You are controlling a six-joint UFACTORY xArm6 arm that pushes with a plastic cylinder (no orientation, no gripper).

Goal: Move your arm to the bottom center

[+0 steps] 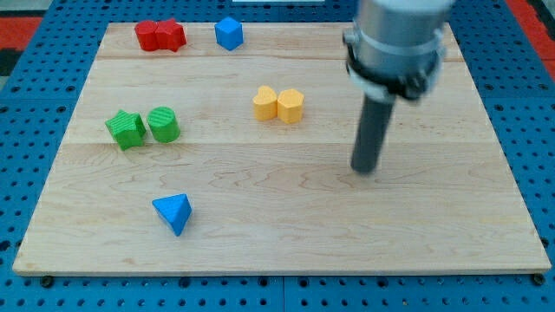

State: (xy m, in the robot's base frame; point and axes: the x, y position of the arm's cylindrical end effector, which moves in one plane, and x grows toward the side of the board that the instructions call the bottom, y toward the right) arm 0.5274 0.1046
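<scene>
You've got eight blocks on the wooden board (286, 234): two red ones (159, 35) touching at the view's top left, a blue block (228, 33) just beside them, two yellow (278, 104) touching near the middle, a green star (127, 129) and green cylinder (163, 125) at left, plus a blue triangle (173, 212) lower left. My tip (365, 169) sits right of centre, well apart from all blocks, holding nothing since it's just a rod.

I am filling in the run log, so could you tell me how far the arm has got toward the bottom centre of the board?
Partway. My tip sits at mid-height on the wooden board, right of centre, apart from every block; the yellow blocks lie up-left of it. In hand: nothing is being pushed. Left: slide toward the view's bottom and left, right of the blue triangular block.
</scene>
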